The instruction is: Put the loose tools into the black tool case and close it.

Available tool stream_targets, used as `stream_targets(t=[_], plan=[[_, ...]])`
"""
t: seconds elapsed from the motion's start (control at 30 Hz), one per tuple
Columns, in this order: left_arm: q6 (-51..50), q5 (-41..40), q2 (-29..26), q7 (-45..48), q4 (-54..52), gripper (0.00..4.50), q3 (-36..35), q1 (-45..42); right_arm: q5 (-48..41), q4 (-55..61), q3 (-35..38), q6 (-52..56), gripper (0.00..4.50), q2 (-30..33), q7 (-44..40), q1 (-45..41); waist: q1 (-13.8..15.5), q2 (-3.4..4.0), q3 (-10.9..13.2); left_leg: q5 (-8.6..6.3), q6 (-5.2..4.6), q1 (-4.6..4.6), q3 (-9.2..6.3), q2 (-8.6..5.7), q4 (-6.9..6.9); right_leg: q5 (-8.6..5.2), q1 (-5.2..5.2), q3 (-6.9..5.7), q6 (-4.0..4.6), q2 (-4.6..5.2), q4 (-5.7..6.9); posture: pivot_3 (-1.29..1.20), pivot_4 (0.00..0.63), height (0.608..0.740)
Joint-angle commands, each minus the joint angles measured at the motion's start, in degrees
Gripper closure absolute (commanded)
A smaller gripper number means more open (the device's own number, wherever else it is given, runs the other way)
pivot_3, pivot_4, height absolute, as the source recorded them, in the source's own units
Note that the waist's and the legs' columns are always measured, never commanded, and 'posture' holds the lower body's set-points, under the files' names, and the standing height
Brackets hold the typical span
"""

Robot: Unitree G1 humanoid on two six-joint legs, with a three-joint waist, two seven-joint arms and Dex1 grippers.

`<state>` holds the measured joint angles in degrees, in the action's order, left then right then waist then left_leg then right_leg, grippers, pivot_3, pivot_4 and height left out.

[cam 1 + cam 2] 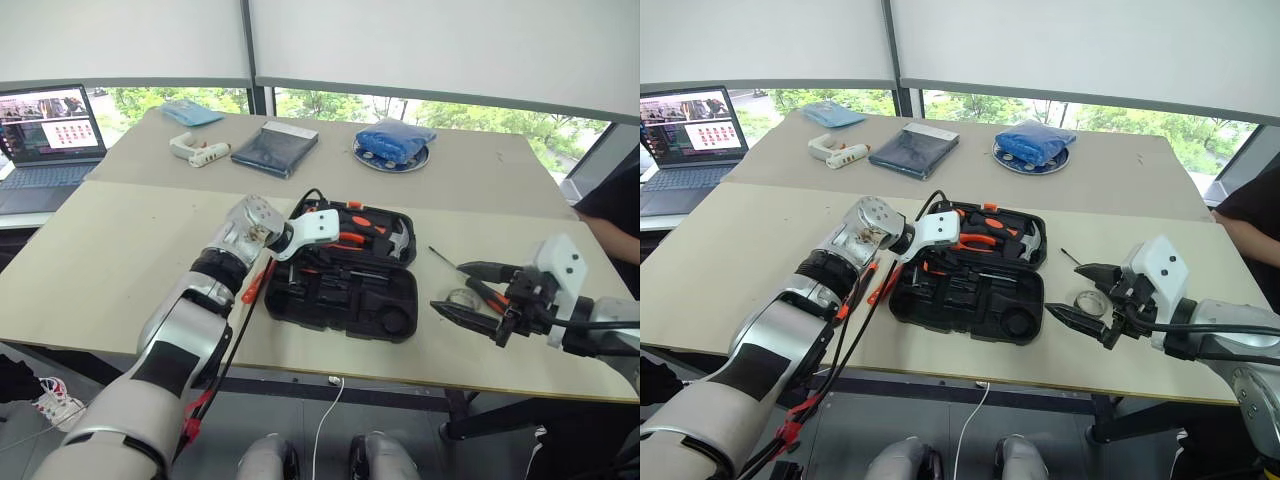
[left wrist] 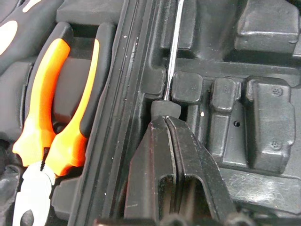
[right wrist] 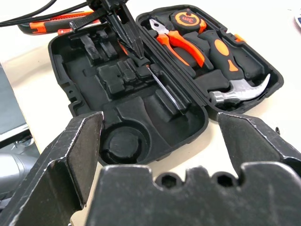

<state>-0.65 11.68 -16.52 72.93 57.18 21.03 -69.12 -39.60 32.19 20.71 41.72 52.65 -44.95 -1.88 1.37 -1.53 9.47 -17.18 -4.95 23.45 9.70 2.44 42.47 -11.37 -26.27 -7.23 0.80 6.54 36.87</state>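
Left gripper [image 2: 171, 123] shut and empty, tips at the dark handle end of a long steel-shafted screwdriver [image 2: 175, 44], shaft lying along its recess in the open black moulded-plastic tool case [image 1: 385, 318]. Right gripper [image 1: 470, 290] spread wide, farther off.

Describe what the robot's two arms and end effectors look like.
Both arms have silver-grey shells with black joint sections and white wrist housings. Black cables with red ties run along the left arm. The left end effector and right end effector each have two black, pointed fingers.

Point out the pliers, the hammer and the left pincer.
pliers [image 3: 181, 42]: right wrist view, orange handle.
hammer [image 3: 240, 89]: right wrist view, steel head.
left pincer [image 2: 165, 121]: left wrist view, between its fingertips.
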Motion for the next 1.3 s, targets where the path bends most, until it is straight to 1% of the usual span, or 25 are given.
stream_targets(t=[0.03,0.13,0.2,0.27,0.3,0.33,0.37,0.43,0.47,0.5,0.57,0.6,0.67,0.77,0.87,1.0,1.03,1.1,1.13,1.2,1.23,1.27,1.3], plan=[[-0.52,-0.97,-0.21,0.78,-0.19,4.42,-1.53,-2.54,-1.07,1.73,1.84,0.00,0.00,-0.05,0.36,-0.16,-0.11,0.00,0.00,0.00,0.00,0.02,0.00,0.00,0.01,0.00,-0.01,0.00,0.00,0.00,0.00,0.00,0.150,0.718],[-1.56,-3.99,-1.13,3.99,-2.88,4.42,-3.87,-2.83,-0.38,1.60,1.72,-0.18,0.00,-0.03,0.74,0.02,-0.30,0.00,0.00,0.00,0.00,0.05,0.00,0.00,0.03,0.00,-0.03,-0.01,0.00,-0.02,-0.01,0.00,0.150,0.718],[-6.16,-8.35,-2.71,8.85,-7.80,4.42,-6.77,-2.37,0.27,0.83,2.19,0.12,0.00,0.08,1.29,0.48,-0.53,0.00,0.00,0.00,0.00,0.07,0.01,0.00,0.03,-0.01,-0.05,-0.01,0.01,-0.03,-0.02,0.00,0.150,0.718],[-11.39,-14.25,-4.78,13.24,-14.47,3.92,-10.47,-0.81,1.17,-1.16,3.47,0.36,0.00,0.32,1.57,1.61,-0.69,0.00,0.00,0.01,0.01,0.22,0.00,0.01,0.05,0.00,-0.15,-0.02,0.02,-0.04,-0.03,0.00,0.150,0.718],[-14.46,-17.62,-6.15,15.16,-18.91,3.78,-12.44,0.69,2.04,-3.02,4.27,0.25,0.00,0.72,1.47,2.45,-0.73,0.00,0.00,0.01,0.02,0.24,0.01,0.01,0.07,0.00,-0.18,-0.02,0.05,-0.04,0.00,0.00,0.150,0.718],[-17.00,-20.20,-7.32,16.24,-22.82,3.34,-14.01,2.17,2.97,-4.82,4.85,-0.16,0.00,1.13,1.25,3.14,-0.76,0.02,0.00,0.02,0.03,0.26,0.00,0.02,0.12,0.01,-0.18,-0.01,0.10,-0.05,0.04,0.00,0.150,0.718],[-18.97,-22.06,-8.27,16.60,-26.12,3.02,-15.12,3.59,3.74,-6.58,5.23,-0.60,0.00,1.54,1.00,3.56,-0.82,0.03,-0.01,0.01,0.03,0.23,0.00,0.02,0.16,0.01,-0.18,-0.01,0.11,-0.05,0.08,0.00,0.150,0.718],[-20.62,-24.61,-10.31,16.63,-32.32,2.23,-16.55,7.25,5.64,-11.28,5.48,-1.90,0.00,2.25,0.47,3.57,-0.91,0.09,-0.04,0.01,0.03,0.11,0.04,0.01,0.17,-0.03,-0.10,0.04,0.06,-0.04,0.11,0.00,0.150,0.718],[-21.94,-26.37,-11.75,17.33,-36.09,1.93,-17.19,9.81,7.46,-16.01,4.66,-3.31,0.00,2.71,0.21,2.72,-0.92,0.10,-0.05,0.01,0.03,0.02,0.05,0.00,0.16,-0.07,-0.02,0.05,0.00,-0.04,0.11,0.00,0.150,0.718],[-23.60,-27.76,-12.99,17.91,-39.04,1.51,-17.47,11.69,9.08,-19.99,3.71,-4.52,0.00,3.02,-0.03,1.83,-1.02,0.10,-0.05,0.01,0.04,-0.09,0.05,0.00,0.17,-0.17,0.06,0.06,-0.18,-0.04,0.13,0.00,0.150,0.718],[-27.38,-30.12,-14.92,18.97,-42.99,0.88,-17.32,13.69,12.12,-26.49,1.00,-6.89,0.00,3.49,-0.52,-0.21,-1.23,0.10,-0.04,0.03,0.07,-0.15,0.07,0.00,0.17,-0.18,0.10,0.09,-0.18,-0.05,0.14,0.00,0.150,0.718],[-28.75,-31.12,-15.54,19.12,-44.18,0.49,-17.20,14.05,13.59,-28.99,-0.36,-8.37,0.00,3.44,-0.85,-1.43,-1.25,0.10,-0.03,0.04,0.08,-0.15,0.07,0.00,0.20,-0.17,0.10,0.08,-0.19,-0.06,0.17,0.00,0.150,0.718],[-30.38,-32.53,-16.35,18.63,-45.90,0.03,-17.21,14.51,16.05,-33.63,-2.76,-10.65,0.00,2.99,-1.32,-4.09,-1.16,0.11,-0.02,0.04,0.09,-0.13,0.06,0.00,0.20,-0.16,0.08,0.10,-0.18,-0.05,0.25,0.00,0.150,0.718],[-30.50,-32.52,-17.89,17.00,-48.12,0.03,-16.80,15.59,20.07,-41.75,-7.56,-13.02,0.00,1.74,-1.29,-9.22,-1.42,0.23,-0.06,0.07,0.14,-0.21,0.05,0.01,0.19,-0.14,0.11,0.17,-0.16,-0.04,0.27,0.00,0.150,0.718],[-31.30,-33.17,-20.44,17.90,-50.41,0.03,-15.92,17.13,21.74,-46.51,-10.42,-15.00,0.00,0.23,-2.67,-12.63,-1.64,0.28,-0.05,0.14,0.24,-0.22,0.06,0.01,0.13,-0.15,0.09,0.20,-0.10,-0.09,0.28,0.00,0.150,0.718],[-31.19,-33.65,-23.09,18.16,-51.63,0.00,-15.75,18.89,23.17,-49.94,-12.13,-16.61,1.02,-1.69,-3.53,-15.80,-2.17,0.40,-0.03,0.21,0.35,-0.25,0.07,0.03,0.02,-0.20,0.06,0.18,0.00,-0.17,0.28,0.00,0.150,0.718],[-31.02,-33.65,-23.69,18.20,-51.74,0.00,-15.74,19.29,23.42,-50.51,-12.28,-16.86,1.49,-1.98,-3.73,-16.31,-2.25,0.41,-0.03,0.21,0.36,-0.24,0.08,0.03,0.01,-0.20,0.05,0.17,0.01,-0.18,0.28,0.00,0.150,0.718],[-30.68,-33.49,-25.08,18.40,-51.92,0.00,-15.80,20.27,23.43,-51.37,-12.31,-17.12,2.02,-2.44,-4.25,-17.24,-2.22,0.41,-0.02,0.22,0.38,-0.26,0.11,0.03,0.00,-0.21,0.05,0.18,0.00,-0.19,0.27,0.00,0.150,0.718],[-30.30,-33.29,-25.87,18.47,-51.93,0.00,-15.89,20.93,23.56,-51.72,-12.39,-17.26,2.51,-2.38,-4.56,-17.70,-2.21,0.42,-0.02,0.23,0.39,-0.26,0.11,0.03,0.00,-0.21,0.06,0.18,0.00,-0.18,0.27,0.00,0.150,0.718],[-29.77,-33.03,-26.94,18.07,-51.91,0.00,-16.03,21.90,24.15,-52.18,-12.69,-18.07,3.15,-1.88,-5.28,-18.30,-2.22,0.47,-0.02,0.23,0.39,-0.27,0.11,0.03,-0.02,-0.21,0.05,0.18,0.00,-0.17,0.27,0.00,0.150,0.718],[-29.71,-32.87,-27.51,17.65,-51.89,0.00,-16.10,22.46,24.18,-52.05,-12.67,-18.60,3.40,-1.48,-6.19,-18.68,-2.22,0.50,-0.01,0.23,0.39,-0.28,0.11,0.03,-0.03,-0.21,0.05,0.19,0.00,-0.16,0.26,0.00,0.150,0.718],[-29.83,-32.83,-28.47,17.39,-52.31,0.00,-16.31,23.43,23.58,-51.41,-12.30,-18.37,3.53,-0.92,-7.46,-19.65,-2.22,0.50,-0.01,0.22,0.40,-0.28,0.12,0.03,-0.04,-0.21,0.05,0.19,0.00,-0.15,0.27,0.00,0.150,0.718],[-29.88,-32.88,-29.69,17.26,-53.01,0.00,-16.85,24.73,22.80,-50.26,-12.09,-17.70,3.53,-0.36,-8.90,-21.34,-2.22,0.54,0.01,0.23,0.40,-0.28,0.12,0.03,-0.04,-0.21,0.05,0.18,0.00,-0.16,0.26,0.00,0.150,0.718]])
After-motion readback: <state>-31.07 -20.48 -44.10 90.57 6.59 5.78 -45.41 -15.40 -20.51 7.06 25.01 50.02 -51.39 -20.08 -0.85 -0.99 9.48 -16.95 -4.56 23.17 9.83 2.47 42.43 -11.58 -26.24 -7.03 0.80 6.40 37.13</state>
